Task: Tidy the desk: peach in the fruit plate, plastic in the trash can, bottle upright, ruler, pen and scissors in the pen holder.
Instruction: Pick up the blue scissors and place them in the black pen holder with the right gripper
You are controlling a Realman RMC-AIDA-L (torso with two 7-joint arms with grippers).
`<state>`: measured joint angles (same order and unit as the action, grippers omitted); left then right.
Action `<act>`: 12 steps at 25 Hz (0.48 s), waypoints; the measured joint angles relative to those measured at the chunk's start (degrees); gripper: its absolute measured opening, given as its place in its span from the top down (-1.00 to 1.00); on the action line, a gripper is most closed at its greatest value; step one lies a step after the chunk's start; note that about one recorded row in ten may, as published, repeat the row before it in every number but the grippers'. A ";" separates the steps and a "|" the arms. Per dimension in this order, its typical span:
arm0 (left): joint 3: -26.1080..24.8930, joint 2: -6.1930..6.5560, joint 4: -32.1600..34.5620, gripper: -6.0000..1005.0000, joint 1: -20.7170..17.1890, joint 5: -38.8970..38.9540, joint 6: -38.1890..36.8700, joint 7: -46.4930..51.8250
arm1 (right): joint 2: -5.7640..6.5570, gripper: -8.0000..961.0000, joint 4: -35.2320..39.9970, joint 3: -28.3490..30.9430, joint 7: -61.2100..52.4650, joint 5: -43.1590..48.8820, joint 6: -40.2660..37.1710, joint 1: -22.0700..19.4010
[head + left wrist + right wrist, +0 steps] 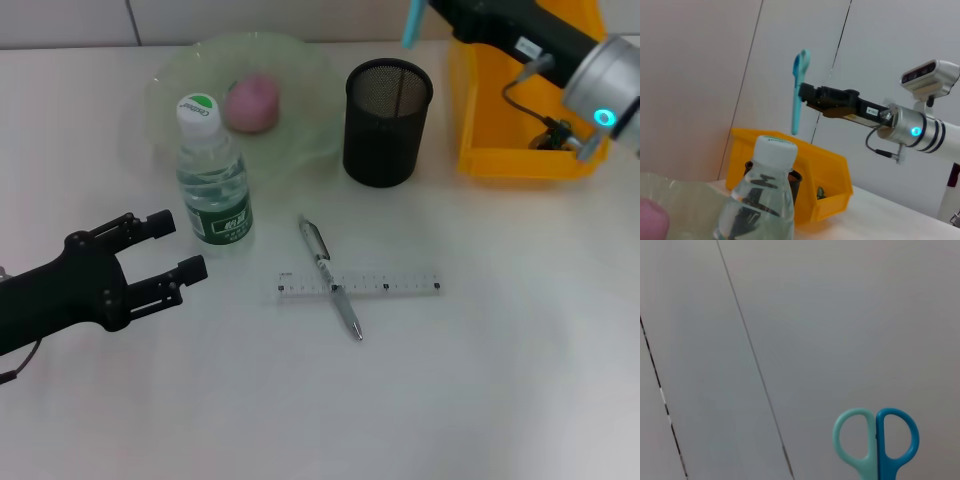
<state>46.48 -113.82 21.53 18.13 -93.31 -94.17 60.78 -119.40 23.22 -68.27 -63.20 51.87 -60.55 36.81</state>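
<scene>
Scissors [799,90] are pinched high by the right pincer [807,95] above the mesh pen holder [388,122]; misalignment could topple it. The left pincer [170,248] is spread beside the bottle [213,180].

Blue scissors [799,90] hang upright above the black mesh pen holder [387,122].

Head cam looks down and forward over my desk [500,400], whole layout in frame. Left wrist cam sits low at desk level, close behind the bottle [760,200], facing across to the wall; shares bottle [212,172], pen holder [387,122] and yellow bin [500,150] with head. Right wrist cam faces the wall, scissors [877,440] close up
</scene>
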 joint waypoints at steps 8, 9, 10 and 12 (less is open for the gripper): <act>-0.34 0.00 0.00 -0.56 0.12 0.06 0.95 0.00 | -0.24 0.50 -1.91 -0.40 2.01 0.26 0.48 0.94; -0.34 0.00 0.00 -0.56 0.12 0.06 0.95 0.00 | -0.24 0.49 -1.91 -0.40 2.01 0.26 0.48 0.94; -0.72 0.00 0.00 -0.56 0.27 0.06 1.16 -0.04 | -0.23 0.49 -2.01 -0.44 2.00 0.26 0.40 0.84; -0.81 0.04 0.00 -0.56 0.53 0.07 1.18 0.00 | -0.23 0.49 -2.11 -0.46 1.91 0.25 0.24 0.61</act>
<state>45.67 -113.78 21.53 18.67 -93.24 -92.99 60.77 -119.62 21.11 -68.73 -61.29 52.12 -60.31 37.42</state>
